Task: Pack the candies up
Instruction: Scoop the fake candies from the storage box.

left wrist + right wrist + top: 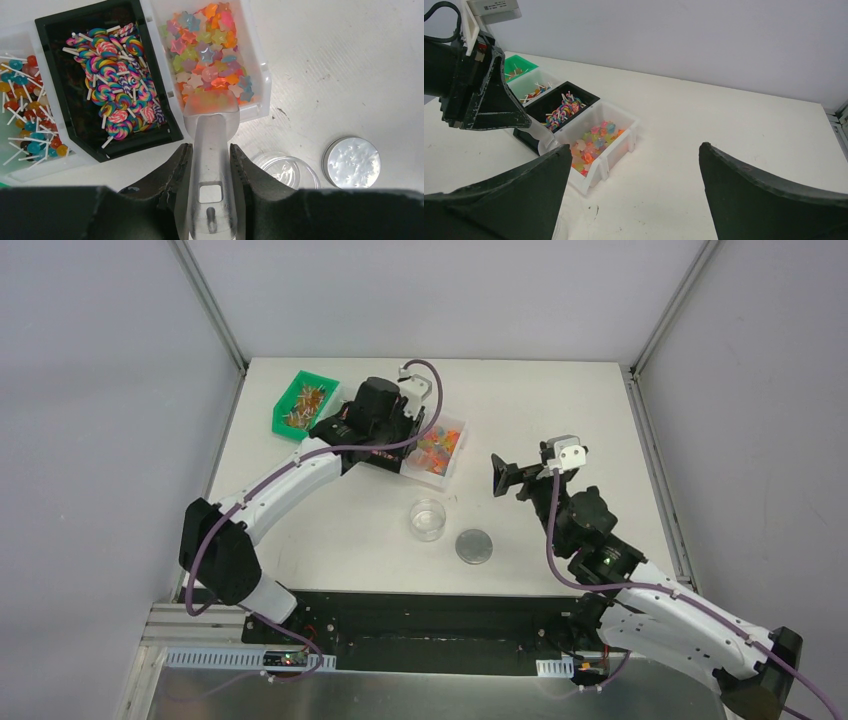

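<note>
The candies (207, 55) are small star-shaped sweets in orange, pink, yellow and blue. They fill a white bin (260, 75) at the back centre of the table, and also show in the top view (438, 445) and the right wrist view (591, 142). My left gripper (210, 146) is shut on the handle of a translucent scoop (210, 125). The scoop's bowl is held above the bin's near end. A clear empty jar (428, 519) stands in front of the bin. My right gripper (503, 475) is open and empty, held above the table right of the jar.
A grey round lid (474, 546) lies right of the jar. A black bin of swirl lollipops (112, 85) and a clear bin of ball lollipops (25, 100) sit left of the white bin. A green bin (306, 403) stands at the far left.
</note>
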`<state>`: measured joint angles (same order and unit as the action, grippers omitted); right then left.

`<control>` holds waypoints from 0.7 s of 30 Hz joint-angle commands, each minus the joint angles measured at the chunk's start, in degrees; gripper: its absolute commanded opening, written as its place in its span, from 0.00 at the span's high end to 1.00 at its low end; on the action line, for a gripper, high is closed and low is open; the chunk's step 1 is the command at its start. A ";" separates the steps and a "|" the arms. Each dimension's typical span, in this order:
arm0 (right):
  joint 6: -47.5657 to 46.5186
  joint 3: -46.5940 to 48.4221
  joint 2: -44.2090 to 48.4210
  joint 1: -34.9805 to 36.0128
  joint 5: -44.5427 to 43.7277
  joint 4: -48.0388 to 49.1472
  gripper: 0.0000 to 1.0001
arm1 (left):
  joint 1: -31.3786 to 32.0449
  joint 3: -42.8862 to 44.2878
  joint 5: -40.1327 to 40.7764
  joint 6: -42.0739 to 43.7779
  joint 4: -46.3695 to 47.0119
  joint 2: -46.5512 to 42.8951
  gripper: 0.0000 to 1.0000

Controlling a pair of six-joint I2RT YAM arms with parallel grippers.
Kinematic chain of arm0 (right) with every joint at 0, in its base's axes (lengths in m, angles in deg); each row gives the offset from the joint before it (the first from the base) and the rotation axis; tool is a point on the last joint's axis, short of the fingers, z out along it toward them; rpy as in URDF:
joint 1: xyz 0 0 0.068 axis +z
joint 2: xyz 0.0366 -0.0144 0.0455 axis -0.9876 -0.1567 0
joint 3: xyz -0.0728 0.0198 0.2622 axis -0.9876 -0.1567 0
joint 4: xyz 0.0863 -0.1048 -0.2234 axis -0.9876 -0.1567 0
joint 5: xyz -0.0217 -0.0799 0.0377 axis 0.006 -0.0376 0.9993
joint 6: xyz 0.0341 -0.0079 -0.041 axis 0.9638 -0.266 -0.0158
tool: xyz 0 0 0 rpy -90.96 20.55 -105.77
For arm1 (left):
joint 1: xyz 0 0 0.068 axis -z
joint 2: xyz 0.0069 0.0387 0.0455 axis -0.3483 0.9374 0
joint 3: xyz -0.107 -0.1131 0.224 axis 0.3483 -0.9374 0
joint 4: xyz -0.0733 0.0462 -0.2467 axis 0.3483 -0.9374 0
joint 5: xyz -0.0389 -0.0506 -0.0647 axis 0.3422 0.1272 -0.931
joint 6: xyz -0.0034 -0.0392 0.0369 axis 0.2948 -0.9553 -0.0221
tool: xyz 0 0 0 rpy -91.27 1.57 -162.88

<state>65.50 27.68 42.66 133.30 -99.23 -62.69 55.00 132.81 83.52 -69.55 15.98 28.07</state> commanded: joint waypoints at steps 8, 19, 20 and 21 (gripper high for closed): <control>0.76 2.20 1.84 -0.46 -2.79 -1.38 0.00 | 2.07 3.40 2.74 -0.52 2.56 4.31 1.00; 1.04 2.69 -0.04 -0.72 -1.94 -0.76 0.00 | 2.57 -8.34 6.70 -5.09 11.31 -0.96 1.00; 1.10 2.71 -0.13 -0.71 -1.86 -0.72 0.00 | 2.57 -9.14 6.76 -5.24 12.07 -1.30 1.00; 1.12 2.72 -0.29 -0.75 -1.83 -0.51 0.00 | 2.57 -9.73 6.88 -5.38 12.67 -1.59 1.00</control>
<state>65.78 27.68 42.73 132.91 -100.89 -64.83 57.18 126.26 88.29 -73.05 24.81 29.23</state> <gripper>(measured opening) 0.996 0.285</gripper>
